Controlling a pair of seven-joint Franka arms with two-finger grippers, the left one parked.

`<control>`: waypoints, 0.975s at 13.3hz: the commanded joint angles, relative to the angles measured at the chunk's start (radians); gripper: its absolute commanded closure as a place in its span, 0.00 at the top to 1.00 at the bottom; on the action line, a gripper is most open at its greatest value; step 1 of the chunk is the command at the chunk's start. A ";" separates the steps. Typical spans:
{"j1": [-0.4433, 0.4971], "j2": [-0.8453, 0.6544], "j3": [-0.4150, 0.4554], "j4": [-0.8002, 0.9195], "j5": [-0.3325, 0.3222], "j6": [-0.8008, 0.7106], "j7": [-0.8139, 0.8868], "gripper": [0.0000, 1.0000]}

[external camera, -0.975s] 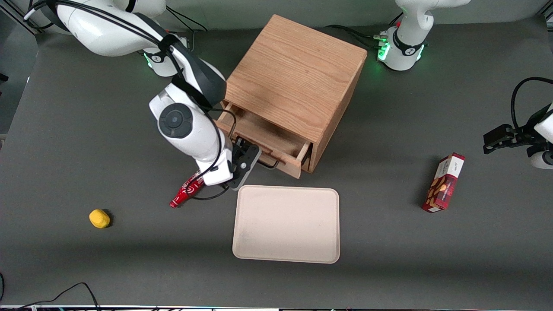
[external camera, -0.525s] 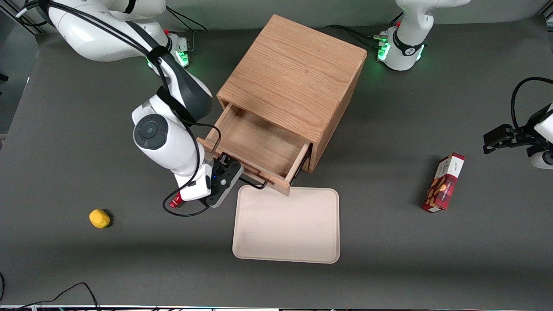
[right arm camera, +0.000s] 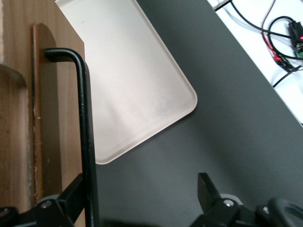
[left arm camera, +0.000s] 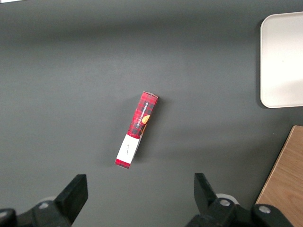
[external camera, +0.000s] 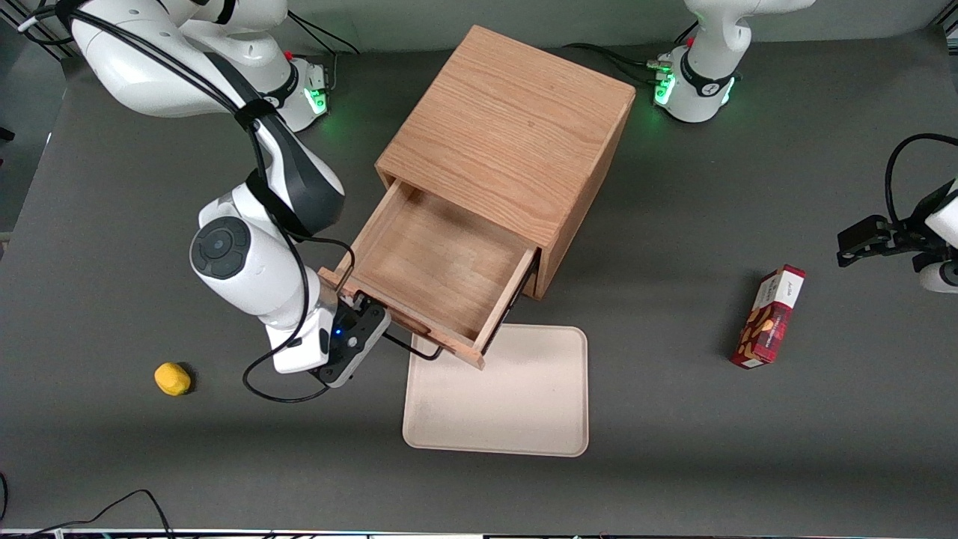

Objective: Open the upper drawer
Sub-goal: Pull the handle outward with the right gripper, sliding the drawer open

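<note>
- Upper drawer (external camera: 438, 271) of the oak cabinet (external camera: 509, 142) stands pulled well out toward the front camera, its light-wood floor bare, with nothing lying in it as far as the front view shows.
- Nearest the front camera lies the cream tray (external camera: 524, 419), flat on the dark table (external camera: 673, 464); its surface holds nothing, and the drawer's front panel overhangs the tray's edge nearest the cabinet.
- A small yellow object (external camera: 172, 378) sits on the table toward the working arm's end, well apart from the tray.
- The gripper (external camera: 374, 329) is at the drawer's front panel, at the end of the thin black wire handle (right arm camera: 85, 137) nearer the working arm.
- In the right wrist view the fingers (right arm camera: 210, 191) are spread: the handle's bar runs against one finger, while the other stands well clear of it over the table, so the jaws are not pinching the bar.
- Whether that near finger truly presses on the handle or merely lies beside it is hard to tell, since the contact sits at the frame's edge.
- A red snack box (external camera: 769, 317) lies on the table toward the parked arm's end, far from the cabinet; the left wrist view shows it (left arm camera: 137, 129) lying flat.
- Farthest from the front camera is the cabinet's body, its top bare; the lower drawer is hidden under the open one.
</note>
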 commanded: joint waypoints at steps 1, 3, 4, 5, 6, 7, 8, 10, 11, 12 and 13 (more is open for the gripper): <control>0.009 0.035 -0.025 0.050 -0.010 0.033 -0.013 1.00; 0.006 0.043 -0.028 0.059 -0.010 0.037 -0.016 1.00; 0.001 0.046 -0.030 0.065 -0.008 0.037 -0.024 1.00; -0.001 0.053 -0.030 0.076 -0.008 0.036 -0.027 1.00; -0.002 0.056 -0.030 0.079 -0.008 0.037 -0.027 1.00; -0.002 0.056 -0.030 0.079 -0.008 0.036 -0.027 1.00; -0.004 0.058 -0.028 0.079 -0.006 0.031 -0.025 1.00; -0.005 0.056 -0.030 0.082 0.091 0.020 -0.030 1.00; -0.014 0.055 -0.030 0.084 0.133 0.002 -0.034 1.00; -0.016 0.053 -0.027 0.102 0.141 -0.036 -0.036 1.00; -0.014 0.053 -0.025 0.122 0.141 -0.073 -0.036 1.00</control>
